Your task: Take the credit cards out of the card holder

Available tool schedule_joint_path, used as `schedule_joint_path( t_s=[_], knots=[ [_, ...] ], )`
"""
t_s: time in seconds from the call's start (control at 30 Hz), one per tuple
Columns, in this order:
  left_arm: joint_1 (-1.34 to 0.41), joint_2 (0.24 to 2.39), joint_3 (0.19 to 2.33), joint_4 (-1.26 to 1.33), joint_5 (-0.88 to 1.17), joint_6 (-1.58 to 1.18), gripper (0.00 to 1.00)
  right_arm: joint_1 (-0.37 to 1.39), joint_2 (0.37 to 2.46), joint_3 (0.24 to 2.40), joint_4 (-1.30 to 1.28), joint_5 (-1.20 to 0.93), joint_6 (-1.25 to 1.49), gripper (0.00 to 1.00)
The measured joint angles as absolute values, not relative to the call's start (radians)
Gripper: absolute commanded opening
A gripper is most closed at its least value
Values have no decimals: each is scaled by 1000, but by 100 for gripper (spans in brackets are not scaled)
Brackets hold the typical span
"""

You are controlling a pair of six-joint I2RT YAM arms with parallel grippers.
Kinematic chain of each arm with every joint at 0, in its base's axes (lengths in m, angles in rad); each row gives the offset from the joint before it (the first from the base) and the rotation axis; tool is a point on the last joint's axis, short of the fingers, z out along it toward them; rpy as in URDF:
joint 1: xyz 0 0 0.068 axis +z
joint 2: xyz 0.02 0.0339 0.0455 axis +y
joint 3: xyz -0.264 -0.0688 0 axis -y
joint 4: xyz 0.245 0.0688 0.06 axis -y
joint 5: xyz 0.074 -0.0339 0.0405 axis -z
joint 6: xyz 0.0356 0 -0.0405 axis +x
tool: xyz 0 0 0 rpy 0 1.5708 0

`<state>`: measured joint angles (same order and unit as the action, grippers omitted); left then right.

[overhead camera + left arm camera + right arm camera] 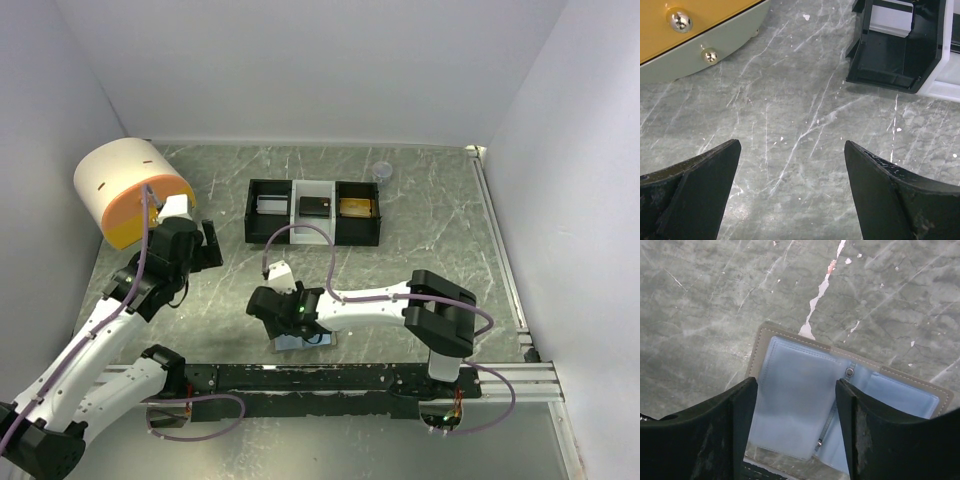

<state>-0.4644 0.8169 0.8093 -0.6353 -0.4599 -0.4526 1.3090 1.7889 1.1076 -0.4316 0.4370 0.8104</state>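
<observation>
The card holder point(300, 341) lies open and flat near the table's front edge, grey outside with pale blue lining point(800, 395). My right gripper point(796, 384) hangs open just above its left leaf with nothing between the fingers point(290, 312). I see no card in the pockets that show. The black-and-white tray point(314, 187) holds three credit cards: a pale one point(270, 206), a dark one point(315, 207) and a gold one point(356, 207). My left gripper point(791, 145) is open over bare table, left of the tray point(205, 245).
A round white-and-orange container point(130, 190) stands at the back left, close behind my left gripper point(690, 35). A small clear round lid point(382, 171) lies behind the tray. The black mounting rail point(350, 378) runs along the front edge.
</observation>
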Motion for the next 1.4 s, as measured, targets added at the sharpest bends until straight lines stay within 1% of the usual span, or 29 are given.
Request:
schedule_joint_path(
  t_s=[0.17, 0.27, 0.33, 0.47, 0.6, 0.67, 0.9, 0.97, 1.03, 1.1, 1.4],
  knots=[
    [-464, 818, 809, -636, -459, -453, 97, 1309, 1813, 1107, -412, 429, 818, 52],
    [-464, 818, 809, -636, -459, -453, 97, 1309, 1814, 1106, -402, 429, 822, 49],
    [-464, 819, 809, -636, -459, -453, 96, 1309, 1814, 1105, -397, 430, 824, 49],
    [-464, 823, 809, -635, -459, -453, 96, 1308, 1816, 1105, -397, 431, 830, 55],
    [-464, 830, 809, -635, -455, -452, 96, 1309, 1821, 1109, -398, 435, 833, 55],
    [-464, 831, 809, -635, -452, -452, 96, 1309, 1821, 1109, -398, 435, 833, 53],
    [-464, 833, 809, -635, -449, -452, 96, 1300, 1790, 1061, -338, 414, 827, 38],
    [-464, 834, 809, -635, -448, -452, 96, 1290, 1772, 1033, -304, 394, 826, 33],
    [-464, 834, 809, -635, -448, -452, 96, 1275, 1744, 992, -257, 366, 826, 25],
    [-464, 835, 809, -635, -447, -452, 96, 1258, 1723, 961, -223, 338, 828, 22],
    [-464, 846, 809, -635, -437, -452, 96, 1218, 1707, 915, -149, 280, 835, 16]
  ],
)
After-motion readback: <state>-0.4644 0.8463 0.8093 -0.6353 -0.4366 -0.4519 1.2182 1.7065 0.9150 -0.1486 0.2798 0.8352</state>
